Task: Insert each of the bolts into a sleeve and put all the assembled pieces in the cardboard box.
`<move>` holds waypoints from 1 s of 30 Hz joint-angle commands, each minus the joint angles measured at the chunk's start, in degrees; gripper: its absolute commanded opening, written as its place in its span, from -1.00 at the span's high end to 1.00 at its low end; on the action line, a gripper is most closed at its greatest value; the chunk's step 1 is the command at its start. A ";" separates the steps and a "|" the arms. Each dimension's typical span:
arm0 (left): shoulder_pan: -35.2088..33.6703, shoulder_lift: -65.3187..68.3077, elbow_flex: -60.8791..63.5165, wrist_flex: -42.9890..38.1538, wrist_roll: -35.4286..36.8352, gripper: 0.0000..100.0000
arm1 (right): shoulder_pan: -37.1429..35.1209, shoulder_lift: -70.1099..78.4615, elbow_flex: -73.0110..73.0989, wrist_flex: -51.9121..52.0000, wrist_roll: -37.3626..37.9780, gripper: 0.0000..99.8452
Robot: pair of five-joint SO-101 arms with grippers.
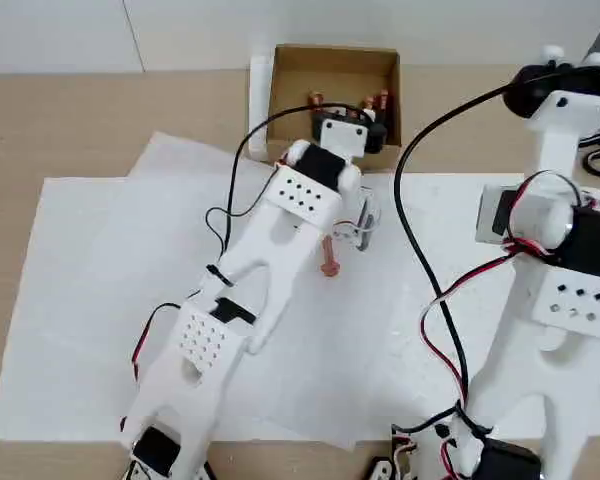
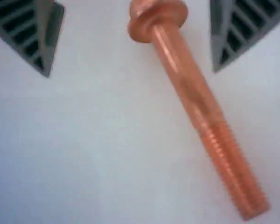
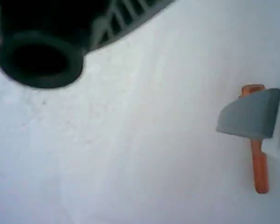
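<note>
The left gripper (image 2: 130, 67) hangs wide open over a copper bolt (image 2: 196, 107) lying flat on the white sheet (image 2: 84, 154), fingers either side of its head, not touching. The right gripper (image 3: 70, 23) clasps a black sleeve (image 3: 39, 60) above the sheet. Behind stands the cardboard box (image 1: 335, 52).

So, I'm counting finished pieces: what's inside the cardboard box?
Inside the cardboard box, three copper bolt ends show; whether they carry sleeves is unclear. The left arm's wrist covers the box's front part, so more may be hidden.
</note>
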 commanded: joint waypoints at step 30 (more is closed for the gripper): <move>-2.37 -0.62 11.30 -1.23 0.09 0.78 | 0.31 -1.80 0.09 -0.04 0.18 0.99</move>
